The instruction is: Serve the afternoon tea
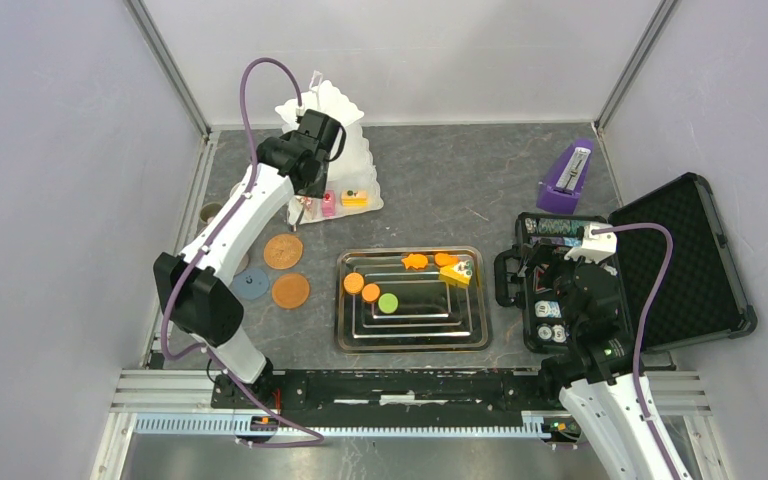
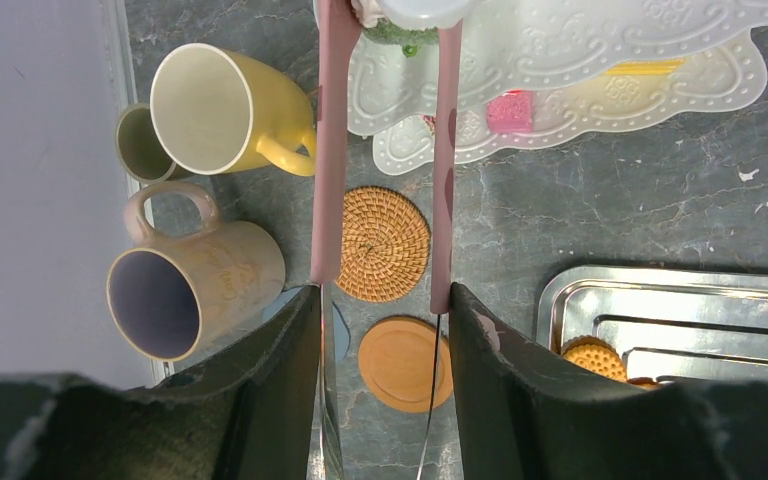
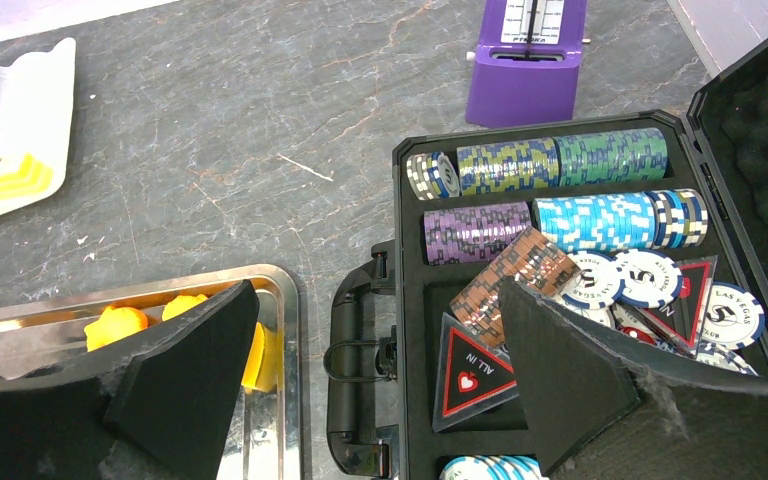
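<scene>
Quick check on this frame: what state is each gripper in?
Left gripper: closed on pink tongs.
Right gripper: open, holding nothing, above the poker chip case.

Three mugs (image 2: 225, 110), three coasters (image 2: 382, 243), one tray (image 1: 412, 346)

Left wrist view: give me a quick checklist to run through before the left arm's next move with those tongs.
1. Left claw gripping pink tongs: ok.
2. Tong tips closed on the green item at the stand: cannot tell, tips sit at the frame edge.
3. Stand's bottom tier has free room: ok.
4. Tray holds biscuits to serve: ok.
5. Right claw open, over the chip case, away from the stand: ok.
</scene>
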Available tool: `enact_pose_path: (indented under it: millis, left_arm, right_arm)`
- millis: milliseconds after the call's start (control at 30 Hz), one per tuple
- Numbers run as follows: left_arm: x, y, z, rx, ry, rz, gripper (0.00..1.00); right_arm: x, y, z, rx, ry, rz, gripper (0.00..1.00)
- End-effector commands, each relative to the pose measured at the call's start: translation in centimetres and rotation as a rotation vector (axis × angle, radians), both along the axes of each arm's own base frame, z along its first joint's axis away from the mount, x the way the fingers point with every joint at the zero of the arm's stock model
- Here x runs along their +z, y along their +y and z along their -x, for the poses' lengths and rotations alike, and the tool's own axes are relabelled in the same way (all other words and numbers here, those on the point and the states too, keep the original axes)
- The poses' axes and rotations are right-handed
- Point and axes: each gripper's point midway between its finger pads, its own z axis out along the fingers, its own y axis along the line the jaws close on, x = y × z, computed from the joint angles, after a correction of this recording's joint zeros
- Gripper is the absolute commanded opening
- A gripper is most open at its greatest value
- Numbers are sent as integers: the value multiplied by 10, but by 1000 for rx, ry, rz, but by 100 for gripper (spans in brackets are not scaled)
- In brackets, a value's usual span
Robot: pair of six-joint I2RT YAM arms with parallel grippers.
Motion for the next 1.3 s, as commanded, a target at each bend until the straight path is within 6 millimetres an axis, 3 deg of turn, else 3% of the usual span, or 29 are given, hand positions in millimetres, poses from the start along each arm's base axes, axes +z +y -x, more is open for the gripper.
enact_pose_path:
  millis: [0, 267, 533, 833, 933, 1033, 1100, 1167, 1267]
  left_arm:
    - [21, -1, -13, 0, -80, 14, 51]
    - [23, -2, -10, -12, -81, 24, 60]
    - [36, 1, 1, -14, -101, 45, 61]
    - [40, 8, 43, -37, -78, 108, 61]
    - [24, 11, 64, -46, -18, 119, 61]
    - [9, -10, 93, -134, 47, 258, 61]
    - [8, -37, 112, -207, 68, 386, 61]
    - [15, -65, 125, -259, 49, 445, 60]
    - [14, -126, 148, -424, 66, 452, 61]
  right_arm:
    - [10, -4, -1, -20, -28, 7, 98]
    - [9, -4, -1, -17, -28, 5, 98]
    - [9, -3, -1, -15, -27, 4, 98]
    - [5, 0, -3, -4, -21, -3, 98]
    - [5, 0, -4, -2, -20, -2, 98]
    - [4, 1, -5, 1, -21, -4, 98]
    - [3, 2, -5, 4, -21, -4, 98]
    - [3, 2, -7, 5, -21, -5, 98]
    - [3, 4, -9, 9, -20, -7, 98]
